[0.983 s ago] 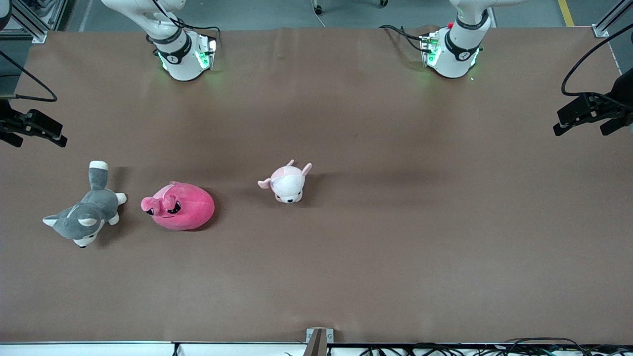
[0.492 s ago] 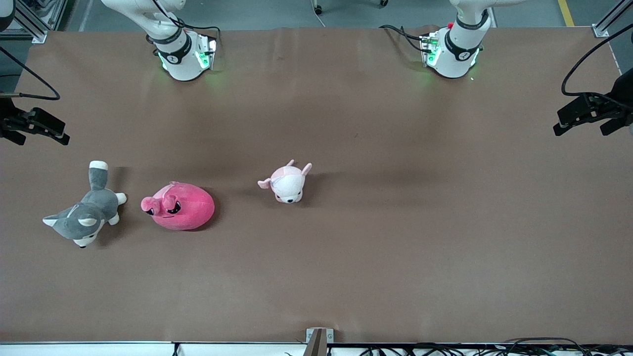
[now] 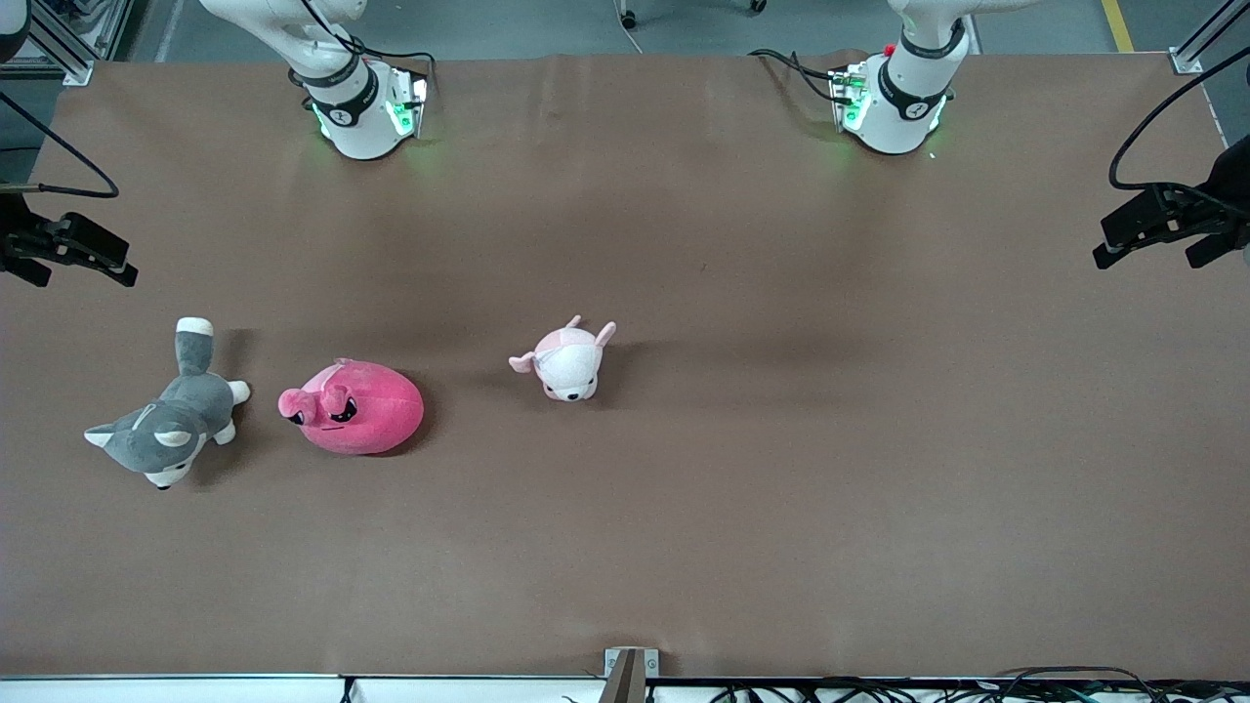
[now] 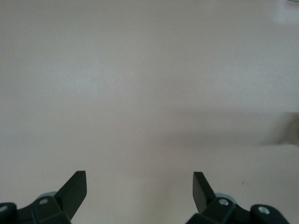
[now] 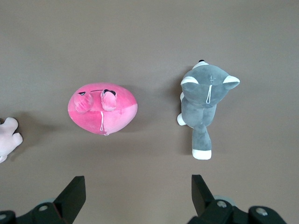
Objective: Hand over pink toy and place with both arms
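Observation:
The pink toy, a round hot-pink plush with black eyes, lies on the brown table toward the right arm's end. Nothing touches it. In the right wrist view the pink toy shows from above, well clear of my right gripper, which is open and empty. High over the table's edge at its own arm's end hangs that right gripper. My left gripper is open too, with only bare table under it. That left gripper hangs high over the left arm's end.
A grey-and-white husky plush lies beside the pink toy, closer to the table's end. Toward the middle sits a small pale pink-and-white plush. The right wrist view shows the husky and part of the pale plush.
My right gripper has shifted slightly over its end of the table. The left arm and all three plush toys have stayed where they were.

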Motion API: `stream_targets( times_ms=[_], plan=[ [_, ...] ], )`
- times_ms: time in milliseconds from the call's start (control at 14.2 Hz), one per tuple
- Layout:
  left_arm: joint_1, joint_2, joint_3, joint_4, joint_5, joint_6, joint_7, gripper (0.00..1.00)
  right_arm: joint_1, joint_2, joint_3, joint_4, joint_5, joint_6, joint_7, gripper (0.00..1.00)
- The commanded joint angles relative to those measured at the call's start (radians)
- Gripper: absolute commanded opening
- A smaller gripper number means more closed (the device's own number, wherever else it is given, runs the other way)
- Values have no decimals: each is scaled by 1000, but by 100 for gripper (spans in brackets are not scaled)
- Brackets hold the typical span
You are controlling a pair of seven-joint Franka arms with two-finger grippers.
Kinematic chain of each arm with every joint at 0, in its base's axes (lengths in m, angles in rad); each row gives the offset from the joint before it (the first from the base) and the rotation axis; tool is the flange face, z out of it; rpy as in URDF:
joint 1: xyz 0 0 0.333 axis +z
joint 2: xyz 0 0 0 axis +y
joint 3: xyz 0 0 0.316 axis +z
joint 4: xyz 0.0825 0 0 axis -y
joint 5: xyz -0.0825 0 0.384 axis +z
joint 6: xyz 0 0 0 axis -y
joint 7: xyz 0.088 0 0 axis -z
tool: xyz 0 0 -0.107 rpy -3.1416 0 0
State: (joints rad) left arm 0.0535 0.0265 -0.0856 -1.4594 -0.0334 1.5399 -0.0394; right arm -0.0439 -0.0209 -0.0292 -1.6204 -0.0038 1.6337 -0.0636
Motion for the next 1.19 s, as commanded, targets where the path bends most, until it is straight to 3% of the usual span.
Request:
stream_targets(
  times_ms=[0,1124],
  plan=[
    [-3,-13,0,1,-5,3,-2,100,-1,-33,6,-38,-13,9,13,100],
    [-1,-13,0,1,-5,3,-4,100,1,-34,6,-33,-15,20,13,100]
  ],
)
